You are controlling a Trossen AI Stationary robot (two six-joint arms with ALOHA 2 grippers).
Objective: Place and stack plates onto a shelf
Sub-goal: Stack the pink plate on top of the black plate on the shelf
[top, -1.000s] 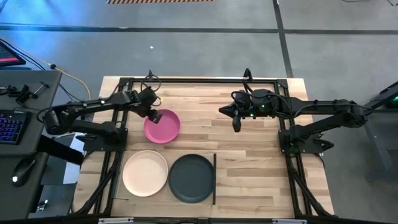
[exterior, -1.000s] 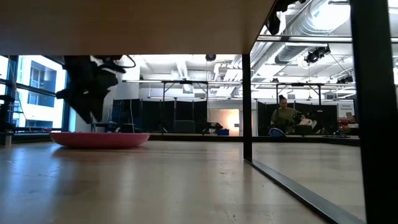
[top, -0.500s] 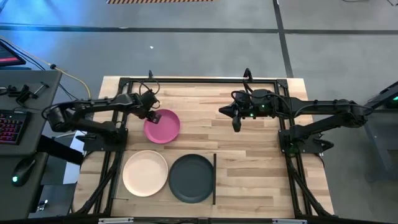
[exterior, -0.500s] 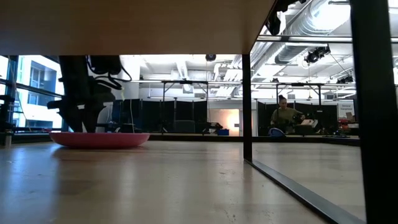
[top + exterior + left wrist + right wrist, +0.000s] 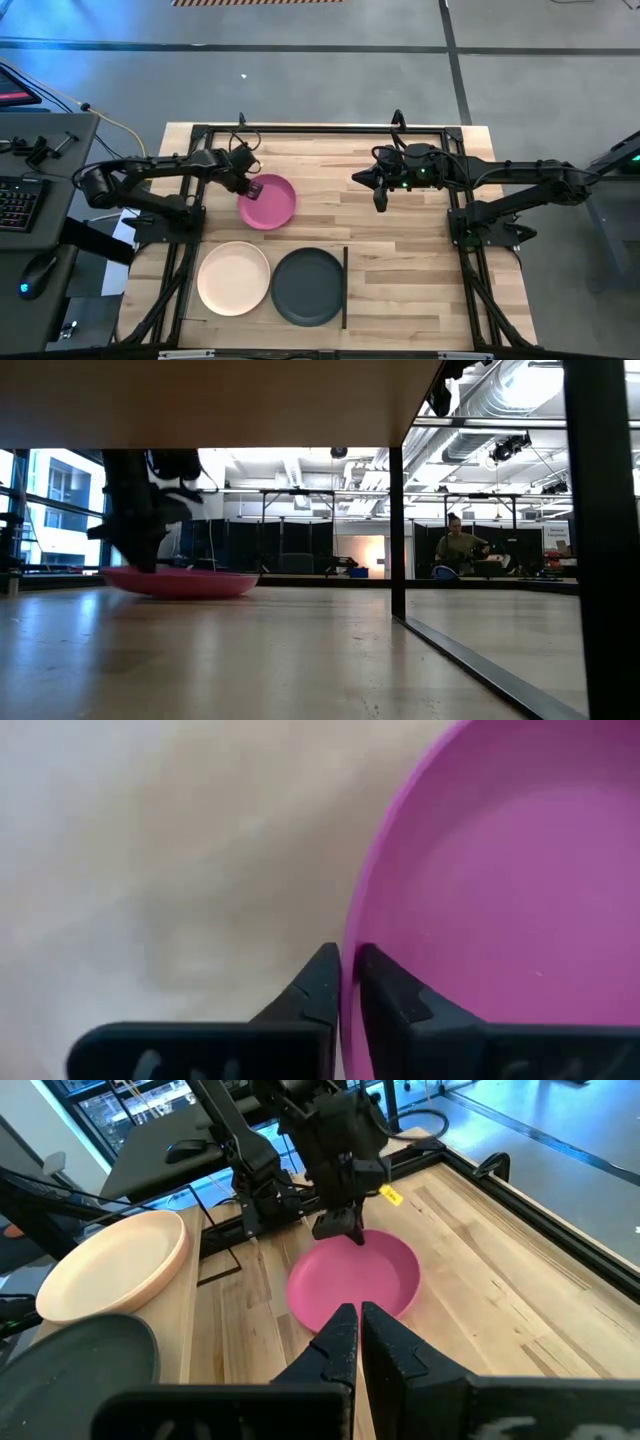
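The pink plate lies on the butcher-block table left of centre, and my left gripper is shut on its far-left rim. The cream plate and the dark grey plate rest side by side at the near left, on the shelf, whose black edge strip shows. In the low view the shelf's underside spans the top. My right gripper hangs shut, with nothing in it, above the table's middle, right of the pink plate. My left gripper pinches the pink plate's rim at the plate's far-left side, one finger outside the rim and one inside the bowl. The fingers come steeply from above, pointing down. The plate's underside still looks to be on the table.
A black frame runs round the table's far and side edges. A black post of the shelf stands in the low view. Bare tabletop lies right of the shelf. Beyond the table a person sits far off.
My left gripper has sunk onto the pink plate's rim and shut on it. The plate has then slid a little toward the table's right edge with the gripper.
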